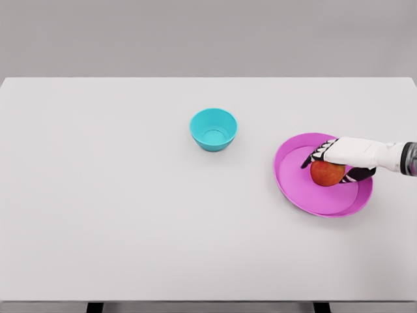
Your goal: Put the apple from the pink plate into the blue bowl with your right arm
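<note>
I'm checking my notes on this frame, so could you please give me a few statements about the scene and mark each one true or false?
1. The apple sits on the pink plate. True.
2. The right hand is wrapped around the apple. True.
3. The blue bowl already holds the apple. False: the bowl is empty.
4. The bowl stands to the right of the plate. False: it stands to the left, farther back on the table.
5. The left arm is reaching over the table. False: it is out of view.
</note>
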Available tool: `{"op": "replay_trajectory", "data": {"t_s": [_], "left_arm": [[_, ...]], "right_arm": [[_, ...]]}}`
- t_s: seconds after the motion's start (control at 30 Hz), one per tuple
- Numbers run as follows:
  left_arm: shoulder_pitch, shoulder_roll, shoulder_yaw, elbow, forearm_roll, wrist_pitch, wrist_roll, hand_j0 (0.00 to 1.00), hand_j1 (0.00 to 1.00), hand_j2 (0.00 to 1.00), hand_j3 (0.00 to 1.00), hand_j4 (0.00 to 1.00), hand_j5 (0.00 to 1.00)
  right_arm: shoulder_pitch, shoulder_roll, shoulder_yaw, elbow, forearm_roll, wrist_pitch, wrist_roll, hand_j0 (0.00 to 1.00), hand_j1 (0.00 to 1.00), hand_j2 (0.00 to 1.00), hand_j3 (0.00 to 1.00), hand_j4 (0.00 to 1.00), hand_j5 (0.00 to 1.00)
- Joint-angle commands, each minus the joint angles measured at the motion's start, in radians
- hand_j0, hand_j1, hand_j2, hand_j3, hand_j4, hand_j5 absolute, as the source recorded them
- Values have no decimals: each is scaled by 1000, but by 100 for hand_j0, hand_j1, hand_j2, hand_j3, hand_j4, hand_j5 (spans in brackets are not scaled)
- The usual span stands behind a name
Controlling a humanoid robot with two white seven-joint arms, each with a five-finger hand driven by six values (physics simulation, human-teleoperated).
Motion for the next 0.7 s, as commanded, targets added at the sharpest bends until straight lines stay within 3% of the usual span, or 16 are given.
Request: {"op": "replay_trajectory", "data": {"t_s": [0.0, 0.17, 0.67], "left_arm": [[0, 0, 0, 0, 0, 0, 0, 100, 100, 100, 100, 100, 100], [0, 0, 0, 0, 0, 0, 0, 100, 100, 100, 100, 100, 100], [0, 0, 0, 0, 0, 0, 0, 100, 100, 100, 100, 100, 100]], "right_arm": [[0, -2, 3, 1, 5, -3, 2, 61, 61, 61, 61, 61, 61], [0, -1, 3, 1, 5, -3, 2, 51, 51, 51, 51, 51, 51], [-44, -2, -12, -8, -1, -3, 2, 51, 51, 51, 51, 51, 51]]}}
